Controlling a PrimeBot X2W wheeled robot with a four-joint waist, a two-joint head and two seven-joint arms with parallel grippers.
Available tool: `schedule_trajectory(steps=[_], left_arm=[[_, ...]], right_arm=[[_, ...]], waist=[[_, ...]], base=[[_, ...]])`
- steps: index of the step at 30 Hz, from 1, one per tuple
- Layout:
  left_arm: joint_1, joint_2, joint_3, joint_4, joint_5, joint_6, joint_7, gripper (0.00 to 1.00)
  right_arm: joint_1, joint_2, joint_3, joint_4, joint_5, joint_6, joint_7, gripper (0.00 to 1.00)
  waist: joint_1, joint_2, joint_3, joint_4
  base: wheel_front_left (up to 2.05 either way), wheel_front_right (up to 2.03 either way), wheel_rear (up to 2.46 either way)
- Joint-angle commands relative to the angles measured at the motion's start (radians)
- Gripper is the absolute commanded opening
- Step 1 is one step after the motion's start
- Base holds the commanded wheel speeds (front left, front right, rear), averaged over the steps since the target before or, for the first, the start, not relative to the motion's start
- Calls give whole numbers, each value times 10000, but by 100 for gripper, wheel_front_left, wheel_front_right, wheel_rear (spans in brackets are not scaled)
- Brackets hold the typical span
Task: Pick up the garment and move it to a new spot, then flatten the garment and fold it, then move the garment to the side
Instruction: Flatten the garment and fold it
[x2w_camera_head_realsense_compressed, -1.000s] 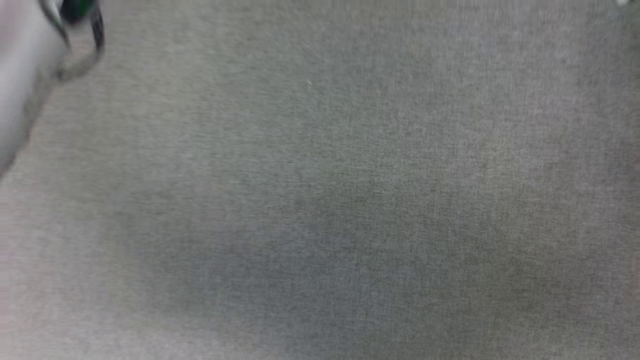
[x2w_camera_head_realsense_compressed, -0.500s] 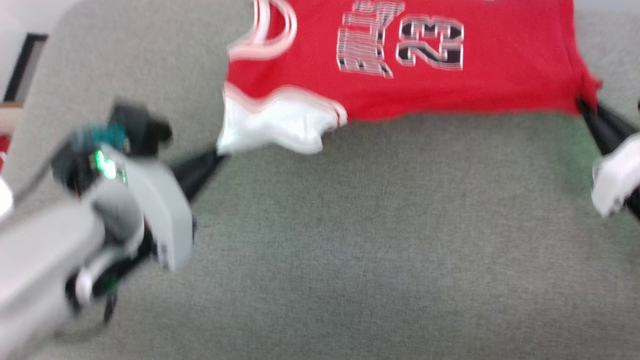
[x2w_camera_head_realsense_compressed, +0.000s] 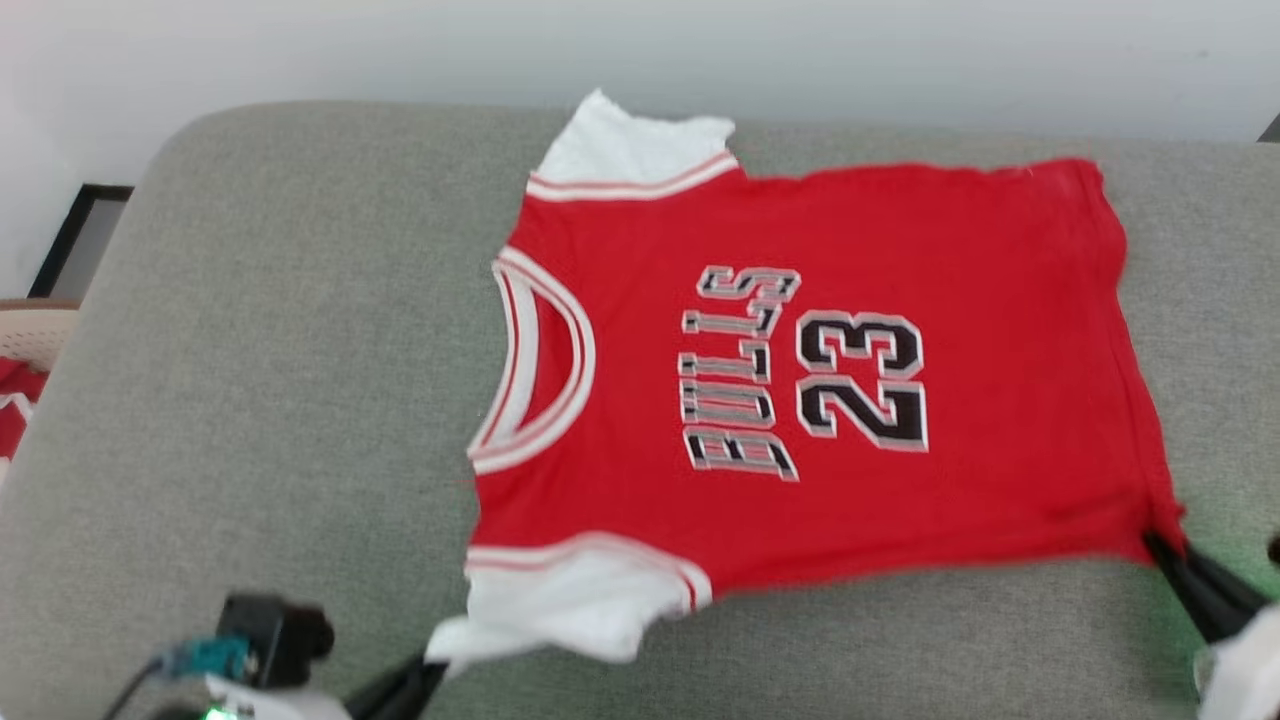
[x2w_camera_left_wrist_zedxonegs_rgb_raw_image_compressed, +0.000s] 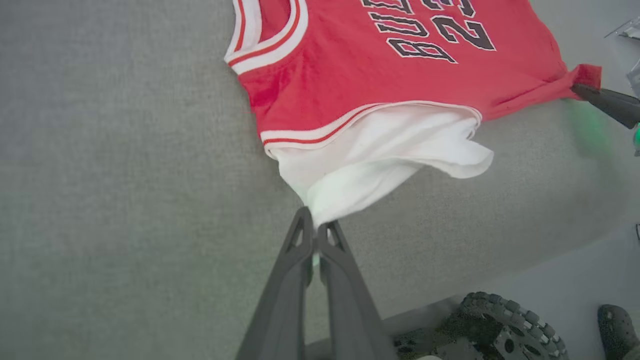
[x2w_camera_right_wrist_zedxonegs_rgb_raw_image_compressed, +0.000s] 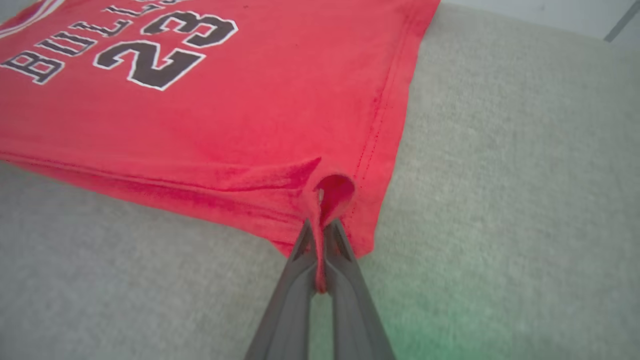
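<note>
The garment (x2w_camera_head_realsense_compressed: 830, 380), a red jersey with white sleeves and "BULLS 23" lettering, lies spread face up on the grey cushioned surface (x2w_camera_head_realsense_compressed: 280, 380), neck to the left. My left gripper (x2w_camera_left_wrist_zedxonegs_rgb_raw_image_compressed: 315, 227) is shut on the tip of the near white sleeve (x2w_camera_left_wrist_zedxonegs_rgb_raw_image_compressed: 380, 160); its dark fingers (x2w_camera_head_realsense_compressed: 400, 685) show at the bottom of the head view. My right gripper (x2w_camera_right_wrist_zedxonegs_rgb_raw_image_compressed: 320, 227) is shut on the near hem corner (x2w_camera_right_wrist_zedxonegs_rgb_raw_image_compressed: 330, 192), pinching a fold of red cloth. That gripper's fingers (x2w_camera_head_realsense_compressed: 1195, 585) reach in from the lower right of the head view.
A pale wall (x2w_camera_head_realsense_compressed: 640, 50) runs behind the cushion's far edge. A dark-framed object (x2w_camera_head_realsense_compressed: 75, 240) and a bit of red-and-white cloth (x2w_camera_head_realsense_compressed: 15, 410) sit off the left edge. In the left wrist view a treaded wheel (x2w_camera_left_wrist_zedxonegs_rgb_raw_image_compressed: 500, 325) stands on the floor below the cushion's near edge.
The head view has swung up from bare grey cushion to the whole jersey, so the camera moved. Both grippers stay shut on the jersey's near corners.
</note>
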Motion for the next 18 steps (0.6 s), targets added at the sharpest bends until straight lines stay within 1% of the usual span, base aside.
schedule_trajectory(steps=[1, 4, 8, 9, 10, 15, 18], left_arm=[[529, 14, -15, -143, -239, 256, -341, 0], [1211, -80, -39, -324, -540, 582, -702, 0], [1705, -160, -40, -463, -753, 744, -908, 0], [1711, -103, -38, -484, -708, 754, -929, 0], [1711, -103, -38, -484, -708, 754, -929, 0], [1076, 353, 250, -665, -214, 858, -844, 0], [360, 734, 434, -761, 336, 836, -461, 0]], right_arm=[[784, 54, -418, -167, -20, -10, -103, 0], [1935, 228, -1084, -557, -118, -10, -158, 0], [3069, 656, -1917, -1138, -470, -10, -10, 0], [3220, 742, -2099, -1318, -616, -10, 83, 0], [3220, 742, -2099, -1318, -616, -10, 83, 0], [3355, 1052, -2820, -2452, -1145, -9, 719, 0], [3041, 1125, -3152, -3090, -1349, -9, 1237, 0]], waist=[[0, 0, -50, -5], [0, 0, -42, 13], [0, 0, 30, 22], [0, 0, 57, -3], [0, 0, 57, -3], [0, 0, 196, -217], [0, 0, 289, -372]], base=[[0, 0, 0], [0, 0, 0], [0, 0, 0], [0, 0, 0], [0, 0, 0], [0, 0, 0], [0, 0, 0]])
